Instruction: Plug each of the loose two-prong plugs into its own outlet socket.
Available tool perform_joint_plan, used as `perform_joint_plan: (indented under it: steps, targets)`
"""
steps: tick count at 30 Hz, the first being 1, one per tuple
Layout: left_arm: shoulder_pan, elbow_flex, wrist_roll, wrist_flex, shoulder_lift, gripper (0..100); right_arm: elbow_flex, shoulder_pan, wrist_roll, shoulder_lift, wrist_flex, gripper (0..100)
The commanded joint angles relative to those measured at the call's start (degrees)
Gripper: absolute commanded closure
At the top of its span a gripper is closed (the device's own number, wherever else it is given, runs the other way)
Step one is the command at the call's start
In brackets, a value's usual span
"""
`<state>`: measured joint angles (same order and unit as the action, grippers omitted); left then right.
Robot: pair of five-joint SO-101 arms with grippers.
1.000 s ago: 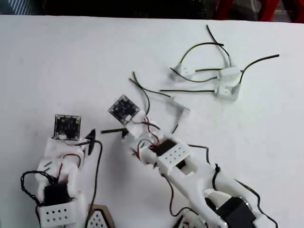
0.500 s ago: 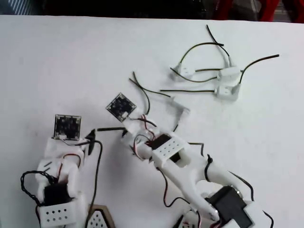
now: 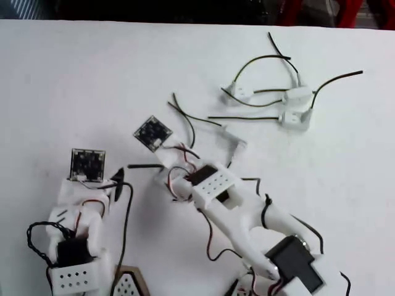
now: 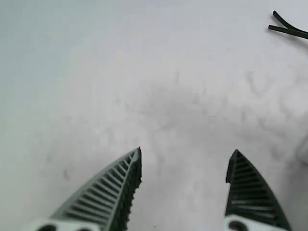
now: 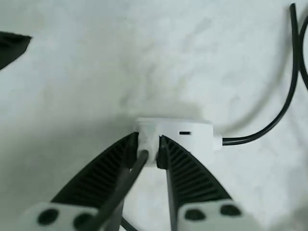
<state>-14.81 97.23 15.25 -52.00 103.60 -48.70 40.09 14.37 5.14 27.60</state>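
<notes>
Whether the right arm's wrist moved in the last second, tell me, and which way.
Yes. In the high view, its wrist board shifted left and up-table, away from the unmoved loose white plug.

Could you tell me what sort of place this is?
Probably a robotics lab bench: a white table, left arm and right arm trailing bare wiring, and loose plugs with short leads.

A white table (lightly mottled) meets a dark backdrop, red shapes beyond.
</notes>
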Motion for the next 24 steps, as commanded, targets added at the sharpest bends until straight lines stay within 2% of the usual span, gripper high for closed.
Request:
perform_joint_plan:
  steps: [1, 9, 24]
  targets:
    - [-0.48, -0.26, -0.18, 0.0, 0.4, 72, 3.43, -0.92, 0.62, -3.91, 4.7, 98.1]
    - [-0.48, -0.26, -0.18, 0.0, 0.4, 72, 9.67, -0.75, 0.62, -9.01, 12.0, 98.1]
    - [-0.48, -0.26, -0.18, 0.0, 0.31, 72, 10.2, -2.77, 0.53, -9.36, 11.82, 97.8]
